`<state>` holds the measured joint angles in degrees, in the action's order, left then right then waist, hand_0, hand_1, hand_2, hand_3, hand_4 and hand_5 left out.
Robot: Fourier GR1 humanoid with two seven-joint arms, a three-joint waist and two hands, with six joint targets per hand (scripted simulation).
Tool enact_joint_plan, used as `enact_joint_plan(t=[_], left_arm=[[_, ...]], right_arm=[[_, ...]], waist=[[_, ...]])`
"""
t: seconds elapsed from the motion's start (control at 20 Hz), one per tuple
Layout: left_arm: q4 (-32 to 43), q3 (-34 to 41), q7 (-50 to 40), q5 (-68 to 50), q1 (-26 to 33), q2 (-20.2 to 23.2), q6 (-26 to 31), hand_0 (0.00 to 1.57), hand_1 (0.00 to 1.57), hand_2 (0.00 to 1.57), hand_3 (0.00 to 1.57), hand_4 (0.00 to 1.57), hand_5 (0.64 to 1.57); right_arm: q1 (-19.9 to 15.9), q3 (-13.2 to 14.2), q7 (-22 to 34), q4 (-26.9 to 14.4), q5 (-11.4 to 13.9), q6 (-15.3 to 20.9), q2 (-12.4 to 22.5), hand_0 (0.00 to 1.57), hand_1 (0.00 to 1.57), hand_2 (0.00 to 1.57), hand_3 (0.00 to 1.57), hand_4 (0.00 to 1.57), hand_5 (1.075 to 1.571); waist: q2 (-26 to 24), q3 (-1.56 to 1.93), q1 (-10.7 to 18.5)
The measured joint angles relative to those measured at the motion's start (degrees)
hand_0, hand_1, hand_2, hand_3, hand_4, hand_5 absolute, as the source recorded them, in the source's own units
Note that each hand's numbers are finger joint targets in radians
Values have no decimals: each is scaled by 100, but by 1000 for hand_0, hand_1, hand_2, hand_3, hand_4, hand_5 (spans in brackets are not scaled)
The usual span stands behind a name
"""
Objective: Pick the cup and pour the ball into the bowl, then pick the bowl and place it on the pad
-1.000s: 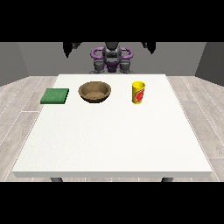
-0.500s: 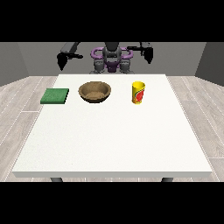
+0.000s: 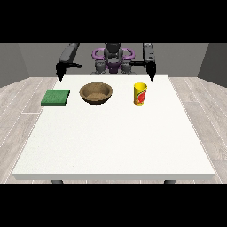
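Observation:
A yellow cup (image 3: 140, 93) with a red mark stands upright on the white table (image 3: 115, 137), right of centre near the far edge. The ball is not visible. A brown bowl (image 3: 95, 93) sits left of the cup. A green pad (image 3: 56, 97) lies flat further left. The hand at the view's right (image 3: 151, 71) hangs above the table's far edge, behind and slightly right of the cup, fingers pointing down. The hand at the view's left (image 3: 60, 71) hangs behind the pad, also pointing down. Neither touches anything.
The robot's torso (image 3: 113, 60) stands behind the far edge of the table. A broad stretch of white tabletop lies between the objects and the near edge. Grey floorboards surround the table.
Both arms have swung forward and down from beside the torso; the hands now hang over the table's far edge, lower than half a second ago. Cup, bowl and pad have not moved.

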<state>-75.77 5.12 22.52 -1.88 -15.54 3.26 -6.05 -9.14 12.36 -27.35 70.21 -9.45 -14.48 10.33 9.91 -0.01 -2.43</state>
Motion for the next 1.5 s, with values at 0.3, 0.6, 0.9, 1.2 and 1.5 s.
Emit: enact_joint_plan(t=[0.3,0.6,0.9,1.2,1.5], left_arm=[[765,457,484,-131,-700,309,38,0,0,0,0,0,1415],[1866,852,1280,-270,-1137,553,184,0,0,0,0,0,1407],[2609,1088,1827,-333,-1576,747,207,0,0,0,0,0,1392],[3167,1229,2099,-359,-2011,823,75,0,0,0,0,0,1458],[2959,1348,2632,-178,-1863,855,-615,1375,1375,1571,1571,1174,1532]], right_arm=[[-380,121,-706,-624,39,-187,120,0,0,0,0,0,1548],[-608,94,-942,-825,32,-341,161,0,0,0,0,0,1545],[-853,192,-1370,-1204,54,-481,327,0,0,0,0,0,1549],[-1001,208,-1515,-1313,11,-659,503,0,0,0,0,0,1541],[-1187,252,-1495,-1154,-106,-744,756,0,0,158,0,80,1547]], waist=[[624,0,-84],[902,-1,-257],[1295,0,-354],[1492,-24,-516],[1751,76,-790]])
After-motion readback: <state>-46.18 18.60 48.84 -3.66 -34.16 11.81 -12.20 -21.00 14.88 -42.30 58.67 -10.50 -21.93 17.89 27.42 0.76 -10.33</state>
